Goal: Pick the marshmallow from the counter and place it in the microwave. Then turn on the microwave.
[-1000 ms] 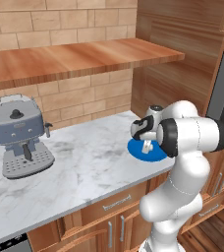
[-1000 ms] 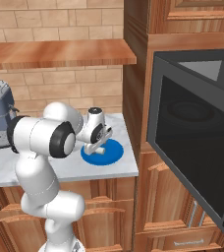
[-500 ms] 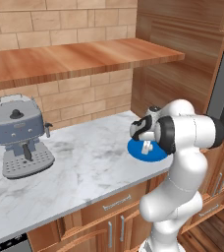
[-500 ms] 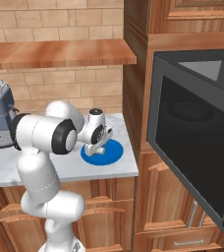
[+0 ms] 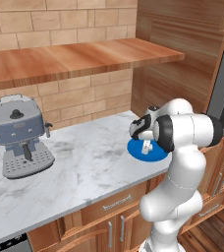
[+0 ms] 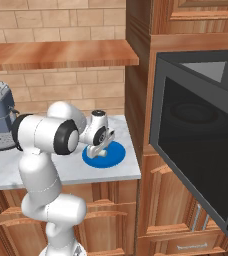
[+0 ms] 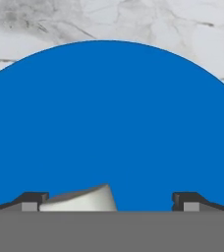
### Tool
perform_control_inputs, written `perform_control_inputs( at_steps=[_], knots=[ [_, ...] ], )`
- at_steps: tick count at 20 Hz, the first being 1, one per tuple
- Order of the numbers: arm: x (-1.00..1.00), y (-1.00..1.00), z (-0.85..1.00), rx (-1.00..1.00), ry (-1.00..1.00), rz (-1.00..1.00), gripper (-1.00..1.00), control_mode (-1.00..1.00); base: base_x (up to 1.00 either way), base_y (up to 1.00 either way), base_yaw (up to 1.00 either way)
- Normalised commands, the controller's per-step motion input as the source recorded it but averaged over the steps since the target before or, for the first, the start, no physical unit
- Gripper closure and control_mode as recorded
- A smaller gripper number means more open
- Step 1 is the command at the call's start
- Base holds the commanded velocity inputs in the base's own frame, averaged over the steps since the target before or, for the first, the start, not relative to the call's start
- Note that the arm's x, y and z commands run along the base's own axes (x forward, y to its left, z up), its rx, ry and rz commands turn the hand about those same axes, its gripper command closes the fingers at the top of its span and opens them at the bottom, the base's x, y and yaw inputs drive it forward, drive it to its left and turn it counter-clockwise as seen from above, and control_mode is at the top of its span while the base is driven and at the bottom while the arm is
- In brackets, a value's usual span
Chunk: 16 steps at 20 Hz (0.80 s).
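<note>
Tool (image 5: 147, 146) low over blue plate (image 5: 136, 150), marshmallow perhaps between.

White arm folded low, tool (image 7: 109, 202) pointing down, jaws wide apart

The gripper (image 7: 111, 199) is sinking a little closer onto the blue plate (image 7: 112, 118) than a second ago; its fingers are staying spread wide. The marshmallow (image 7: 79, 198) is sitting between them, against one fingertip (image 7: 31, 199).
</note>
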Motion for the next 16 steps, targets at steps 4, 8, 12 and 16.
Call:
perform_control_inputs(
  at_steps=[4, 8, 12, 16],
  knots=[
    [0.03, 0.00, -0.11, 0.00, 0.02, 0.00, 1.00, -1.00, 0.00, 0.00, 0.00],
    [0.00, 0.00, -0.12, 0.00, 0.02, 0.00, 1.00, -1.00, 0.00, 0.00, 0.00],
    [0.01, -0.01, -0.09, 0.00, 0.02, 0.00, 1.00, -1.00, 0.00, 0.00, 0.00],
    [0.00, 0.00, -0.01, 0.00, 0.00, 0.00, 1.00, -1.00, 0.00, 0.00, 0.00]
  ],
)
